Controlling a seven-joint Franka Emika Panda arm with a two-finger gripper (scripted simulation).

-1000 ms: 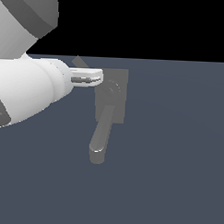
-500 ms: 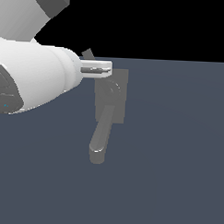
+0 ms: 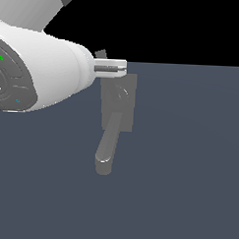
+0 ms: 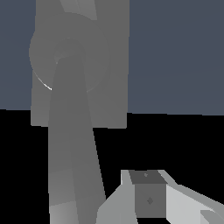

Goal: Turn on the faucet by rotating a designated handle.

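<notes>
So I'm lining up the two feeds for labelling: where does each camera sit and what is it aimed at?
Exterior view: off the arm, looking down across the floor at the faucet; the white arm fills its left.
Wrist view: on the wrist, close above the spout and base plate; one finger shows.
Shared: the faucet.

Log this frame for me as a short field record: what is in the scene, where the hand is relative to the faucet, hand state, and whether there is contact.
scene: grey faucet on a flat dark surface, white arm entering from the exterior view's left
faucet parts: rectangular base plate, round hub, thick spout with a shiny tip
handle: not clearly made out in either view
hand: at the base plate's far edge
hand state: cannot tell, fingers overlap in the exterior view
contact: none visible
</notes>
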